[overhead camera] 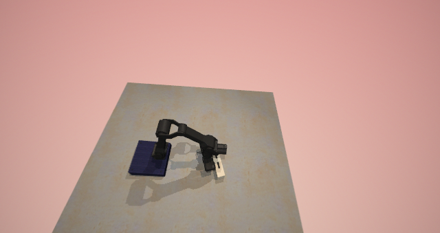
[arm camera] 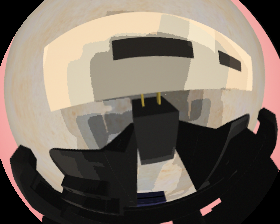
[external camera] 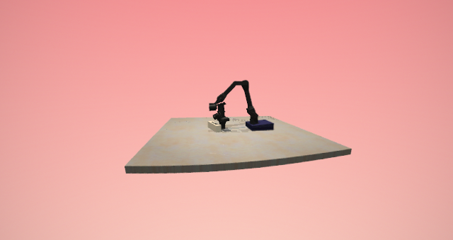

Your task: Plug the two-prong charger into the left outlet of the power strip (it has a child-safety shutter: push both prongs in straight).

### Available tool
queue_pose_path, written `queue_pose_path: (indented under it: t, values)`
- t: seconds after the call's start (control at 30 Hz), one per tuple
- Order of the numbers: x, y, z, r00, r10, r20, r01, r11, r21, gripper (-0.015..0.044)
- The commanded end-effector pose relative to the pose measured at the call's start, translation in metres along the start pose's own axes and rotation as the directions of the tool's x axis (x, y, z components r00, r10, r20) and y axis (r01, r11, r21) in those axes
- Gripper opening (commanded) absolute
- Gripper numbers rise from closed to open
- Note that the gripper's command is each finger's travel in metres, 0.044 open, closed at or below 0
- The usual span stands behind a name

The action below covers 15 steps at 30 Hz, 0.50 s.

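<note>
1. I have the gripper clamped on the charger: in the wrist view the dark plug body sits between the two fingers, its two brass prongs pointing away from the camera toward the power strip.

2. The power strip lies on the table just beyond the arm's reach-out point, nearer the right edge than the left and roughly midway between the near and far edges in the top view. The arm's blue base plate is well apart from it, toward the left edge.

3. In the wrist view I see two dark slots on the strip: a long one straight ahead of the prongs and a shorter one off to the right. The prongs are below the long slot, not yet touching it as far as I can tell.

4. My reading is that I am in the alignment stage, just ahead of insertion; the plug is not seated.

5. The next move, I judge, calls for keeping the prongs square to the slot and pushing straight, both together, since a tilted entry would likely jam on the shutter.
</note>
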<state>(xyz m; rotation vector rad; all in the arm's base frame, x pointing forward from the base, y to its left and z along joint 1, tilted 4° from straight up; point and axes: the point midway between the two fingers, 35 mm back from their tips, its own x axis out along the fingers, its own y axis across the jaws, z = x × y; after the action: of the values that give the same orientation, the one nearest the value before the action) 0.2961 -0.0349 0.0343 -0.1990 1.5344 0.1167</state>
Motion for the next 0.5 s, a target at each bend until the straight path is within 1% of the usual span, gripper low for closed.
queue_pose_path:
  t: [0.0,0.47]
  values:
    - [-0.0011,0.0001,0.0026,1.000,0.002,0.002,-0.002,1.000,0.005,0.0000]
    - [-0.0015,0.0000,0.0059,1.000,0.002,0.003,-0.002,1.000,0.005,0.0000]
